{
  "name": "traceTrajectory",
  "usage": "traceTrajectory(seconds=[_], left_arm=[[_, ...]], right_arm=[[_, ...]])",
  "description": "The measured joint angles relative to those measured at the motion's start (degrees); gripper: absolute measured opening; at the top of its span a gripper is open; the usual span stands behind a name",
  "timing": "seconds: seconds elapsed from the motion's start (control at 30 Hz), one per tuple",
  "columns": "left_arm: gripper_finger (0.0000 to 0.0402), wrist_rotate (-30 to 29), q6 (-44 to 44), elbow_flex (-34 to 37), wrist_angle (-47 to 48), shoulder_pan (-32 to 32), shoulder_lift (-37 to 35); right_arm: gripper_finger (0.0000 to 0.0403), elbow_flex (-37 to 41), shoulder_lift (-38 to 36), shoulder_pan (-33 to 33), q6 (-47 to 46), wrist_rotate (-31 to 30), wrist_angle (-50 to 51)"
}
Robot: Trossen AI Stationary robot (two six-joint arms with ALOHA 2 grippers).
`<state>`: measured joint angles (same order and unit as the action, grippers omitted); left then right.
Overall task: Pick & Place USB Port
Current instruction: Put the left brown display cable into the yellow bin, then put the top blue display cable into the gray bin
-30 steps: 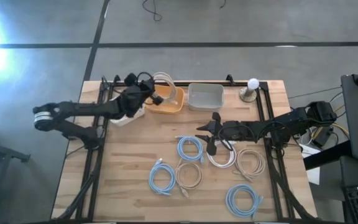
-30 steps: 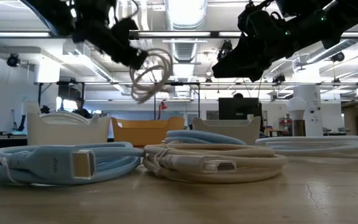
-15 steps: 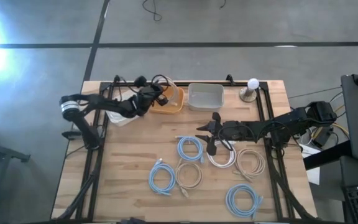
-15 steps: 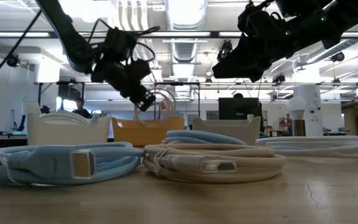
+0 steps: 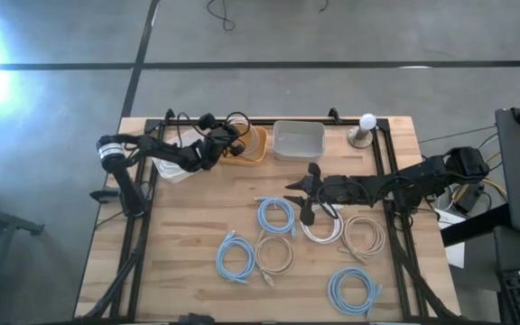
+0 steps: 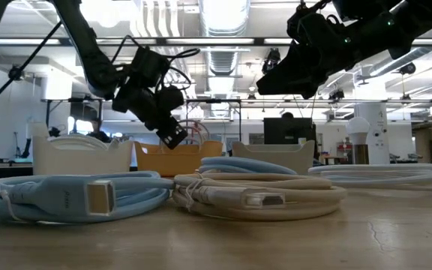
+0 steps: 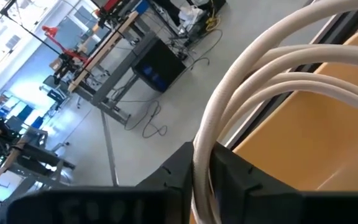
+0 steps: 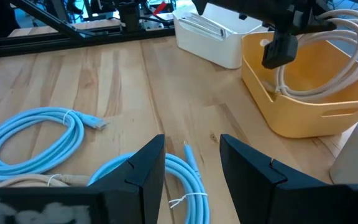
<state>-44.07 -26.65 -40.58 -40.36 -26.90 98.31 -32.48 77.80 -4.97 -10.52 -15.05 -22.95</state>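
Note:
My left gripper (image 5: pixel 227 143) is starting to open on a coiled cream-white USB cable (image 5: pixel 239 124) and hangs over the near-left part of the orange bin (image 5: pixel 253 155). The right wrist view shows this gripper (image 8: pixel 281 48) with the coil (image 8: pixel 331 37) down inside the bin (image 8: pixel 303 115). My right gripper (image 5: pixel 301 192) is open. It hovers above the table's middle, next to a blue coil (image 5: pixel 275 215) and a white coil (image 5: pixel 323 227) lying flat on the wood. My left gripper has several strands of the cream coil (image 7: pixel 204 155) between its two fingers (image 7: pixel 244 177), coming from above and slanting down. The coil's loops (image 8: pixel 347 28) spread away from the fingers inside the orange bin; whether they rest on its floor is hidden by the wall.
A white bin (image 5: pixel 181 170) sits left of the orange one, and a clear bin (image 5: pixel 298 141) sits to its right. Several blue and beige cable coils (image 5: pixel 236 257) (image 5: pixel 365 235) (image 5: pixel 354 291) lie across the near half. A white knob-shaped object (image 5: pixel 366 126) stands at the far right.
My left gripper has moved down toward the orange bin, carrying the cream coil. The coil hung clear above the bin's rim a second ago and now sits down inside it. The gripper has started to open on the coil.

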Motion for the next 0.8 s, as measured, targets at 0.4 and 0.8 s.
traceTrajectory(seconds=[0.4, 0.8], left_arm=[[0.0147, -0.56, 0.09, -0.01, 1.40, 0.23, -0.16], [0.0206, -0.82, -0.50, -0.02, 4.49, 3.26, -5.74]], right_arm=[[0.0150, 0.01, 0.00, 0.00, 0.00, 0.00, -0.04], [0.0150, 0.04, 0.00, 0.00, -0.14, 0.00, -0.12]])
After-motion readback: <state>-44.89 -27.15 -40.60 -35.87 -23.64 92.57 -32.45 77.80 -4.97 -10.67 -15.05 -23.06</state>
